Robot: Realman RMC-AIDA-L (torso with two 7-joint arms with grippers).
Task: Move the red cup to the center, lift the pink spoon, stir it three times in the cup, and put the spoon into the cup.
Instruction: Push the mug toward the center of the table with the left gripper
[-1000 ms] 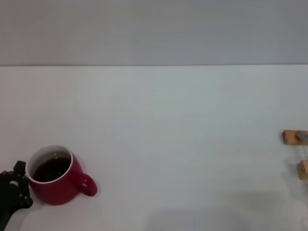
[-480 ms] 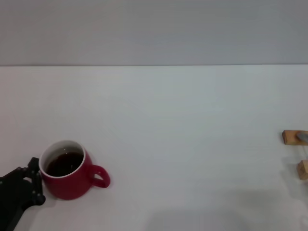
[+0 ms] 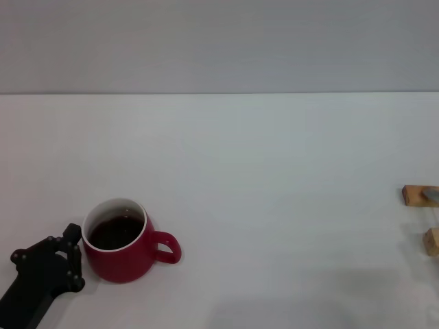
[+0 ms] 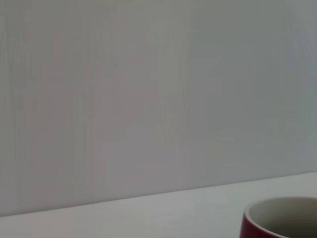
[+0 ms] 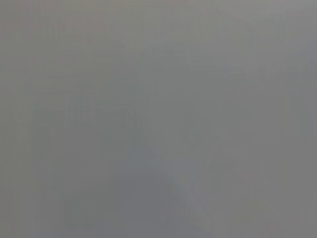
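From the head view I see the red cup [image 3: 125,240] standing upright on the white worktop [image 3: 260,171], in the near left part of the surface and well short of the middle. Its white rim is level and dark liquid fills most of the white inside. The small loop handle points toward the robot's right.

The left pincer [image 3: 70,257] sits directly against the cup's left side, low on the worktop, with the black arm running off the near left corner. Its black fingers [image 3: 72,236] meet the red wall of the cup on that side. I cannot tell how far the pincer is open, but it does not grip the cup and only presses against it.

The left wrist view shows only a slice of the cup's rim [image 4: 282,218] at one corner, with the worktop edge and a plain grey wall behind it.

At the far right edge of the head view two small tan wooden blocks [image 3: 418,195] lie on the worktop, well apart from the cup. A grey sliver [image 3: 432,195] rests on the farther block; I cannot tell what it is.

The right pincer appears in no view; the right wrist view is uniform grey
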